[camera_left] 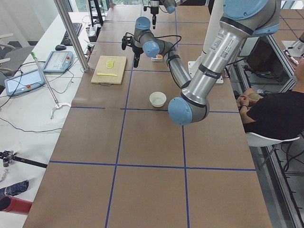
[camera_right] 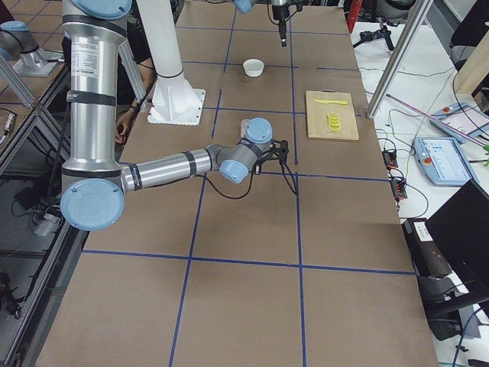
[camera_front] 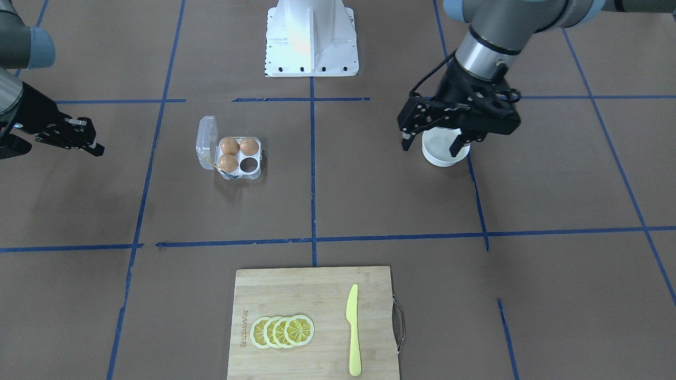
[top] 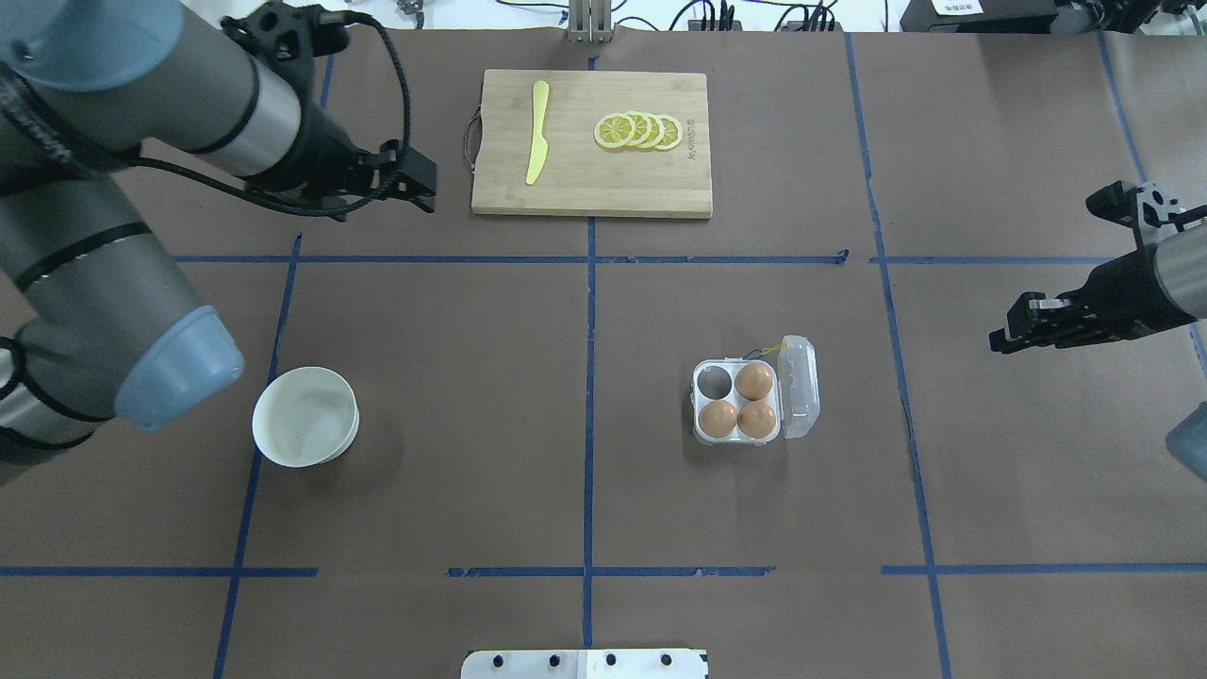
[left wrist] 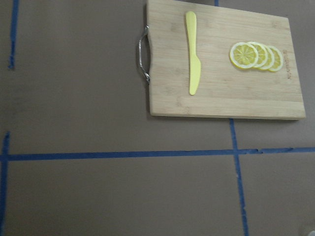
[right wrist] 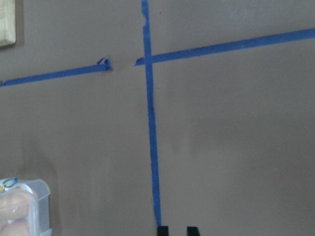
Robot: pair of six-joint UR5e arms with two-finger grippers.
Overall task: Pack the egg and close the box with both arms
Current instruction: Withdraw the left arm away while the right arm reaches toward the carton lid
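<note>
The clear box (top: 738, 434) sits right of the table's middle, its lid (top: 801, 387) hinged open. Three tan-orange eggs fill three cells, one being the egg (top: 754, 380) by the lid. The fourth cell (top: 715, 381) is empty. The box also shows in the front view (camera_front: 257, 174) and at the bottom left of the right wrist view (right wrist: 42, 206). My left gripper (camera_front: 432, 145) is open and empty, held high. My right gripper (top: 1004, 339) hovers well to the right of the box, its fingertips (right wrist: 162, 230) close together and holding nothing.
An empty white bowl (top: 305, 416) stands on the left side. A bamboo cutting board (top: 585, 189) at the far edge carries a yellow knife (top: 536, 132) and lemon slices (top: 639, 131). The white pedestal (camera_front: 311, 37) stands at the robot's base.
</note>
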